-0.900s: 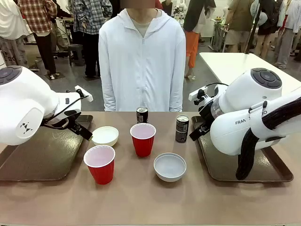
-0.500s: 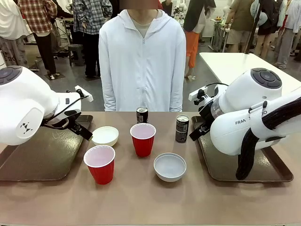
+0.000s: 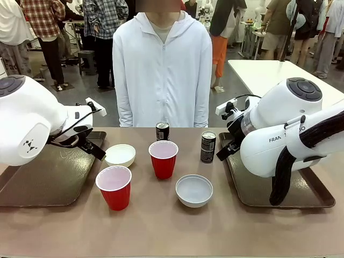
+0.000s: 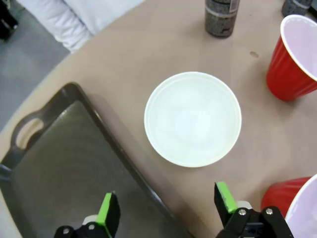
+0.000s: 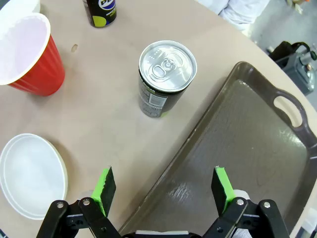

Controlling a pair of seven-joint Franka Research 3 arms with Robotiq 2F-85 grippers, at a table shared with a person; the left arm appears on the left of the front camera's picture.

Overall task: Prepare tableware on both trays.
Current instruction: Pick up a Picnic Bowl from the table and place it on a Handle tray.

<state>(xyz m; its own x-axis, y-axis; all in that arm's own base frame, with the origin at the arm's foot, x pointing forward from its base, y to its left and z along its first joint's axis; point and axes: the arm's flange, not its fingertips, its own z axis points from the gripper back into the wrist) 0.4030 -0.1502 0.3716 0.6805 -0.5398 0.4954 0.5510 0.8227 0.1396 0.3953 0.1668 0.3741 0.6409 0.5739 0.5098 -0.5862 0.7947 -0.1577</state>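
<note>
Closest to you on the bench stand the near red cup and the near bowl, both on bare bench between the left tray and the right tray, and neither tray carries anything yet. Behind them sit the far bowl, just beside the left tray's rim, the middle red cup, and the right can, just beside the right tray; the far can stands near the bench's far edge in front of the person. Your left pincer is poised above the left tray's inner rim, jaws spread wide and gripping nothing; your right pincer is poised above the right tray's inner rim, likewise wide and empty. Nothing has shifted over the last second, neither an arm nor a piece. I'd judge the task is at its very start, neither pincer yet lined up for a first pick, with all six pieces left to place
</note>
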